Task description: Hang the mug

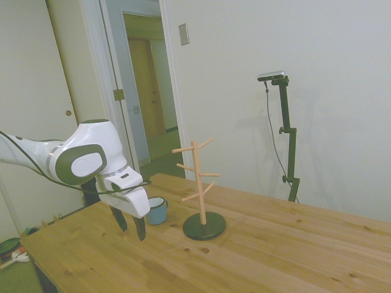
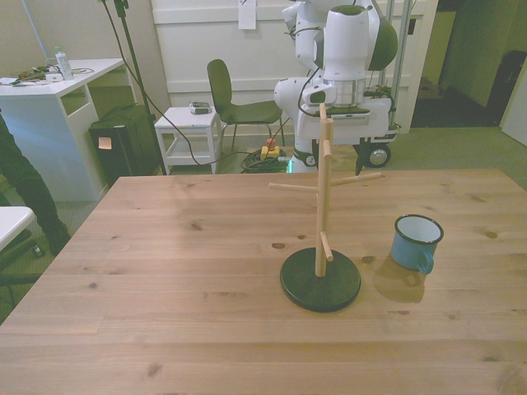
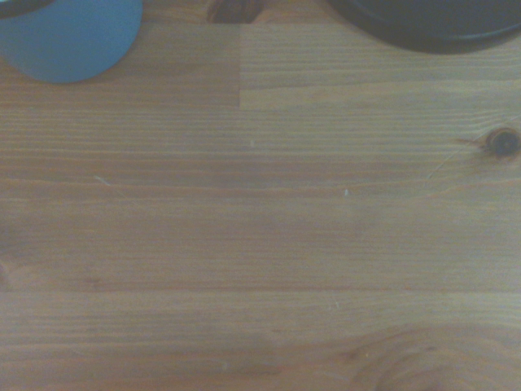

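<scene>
In the side view, the white arm (image 1: pixel 73 160) enters from the left and ends in the gripper (image 1: pixel 130 228), whose two dark fingers (image 1: pixel 140 227) point down toward the wooden table (image 1: pixel 275 250), spread a little with a gap between them and nothing held or touched; their tips hang well above the boards. Just behind the gripper stands the mug (image 1: pixel 156 210), light blue and upright on the table, partly hidden by the hand and not in contact with it. Further right, near the mug but apart from it, rises the wooden peg stand (image 1: pixel 199 183) on its round dark base (image 1: pixel 204 228), every peg bare. In the front view, the stand (image 2: pixel 322 197) sits mid-table and the mug (image 2: pixel 414 243) rests at the front view's right of it, its white inside showing and its handle turned toward the camera. The wrist view shows mostly bare boards, with a blurred blue patch of the mug (image 3: pixel 69 37) and the dark base edge (image 3: pixel 435 28).
</scene>
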Robot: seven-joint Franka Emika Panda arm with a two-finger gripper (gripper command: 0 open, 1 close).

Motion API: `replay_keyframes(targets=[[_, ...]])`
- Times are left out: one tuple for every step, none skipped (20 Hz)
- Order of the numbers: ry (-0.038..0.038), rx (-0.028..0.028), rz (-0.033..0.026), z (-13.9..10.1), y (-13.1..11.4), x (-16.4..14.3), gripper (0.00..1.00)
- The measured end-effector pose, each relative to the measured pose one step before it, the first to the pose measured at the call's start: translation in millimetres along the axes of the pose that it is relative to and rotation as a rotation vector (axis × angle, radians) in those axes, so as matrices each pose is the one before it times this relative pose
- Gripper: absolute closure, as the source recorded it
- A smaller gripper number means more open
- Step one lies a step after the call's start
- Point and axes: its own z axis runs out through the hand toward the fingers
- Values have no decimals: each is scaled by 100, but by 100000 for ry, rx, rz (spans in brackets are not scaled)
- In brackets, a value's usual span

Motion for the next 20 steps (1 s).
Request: replay_keyframes(targets=[[-51, -108, -158, 47, -3, 21, 0], [-215, -29, -725, 69, 106, 96, 0], [8, 65, 66, -16, -38, 52, 0], [296, 268, -47, -171, -266, 16, 0], [488, 369, 326, -274, -470, 5, 0], [606, 360, 942, -307, -661, -78, 0], [756, 357, 1120, -343, -805, -73, 0], [522, 348, 1045, -263, -816, -73, 0], [261, 251, 970, -159, -821, -72, 0], [110, 209, 579, -90, -840, -30, 0], [282, 271, 645, -142, -881, 7, 0], [365, 295, 361, -155, -883, 33, 0], [586, 268, 370, -189, -915, 4, 0], [603, 411, 261, -234, -977, -49, 0], [604, 486, 281, -247, -1021, -115, 0], [459, 456, 111, -204, -1061, -204, 0], [643, 341, 152, -157, -1041, -243, 0], [921, 190, 129, -119, -1055, -286, 0], [642, 184, 141, -26, -1021, -290, 0], [520, 84, 38, 54, -942, -281, 0]])
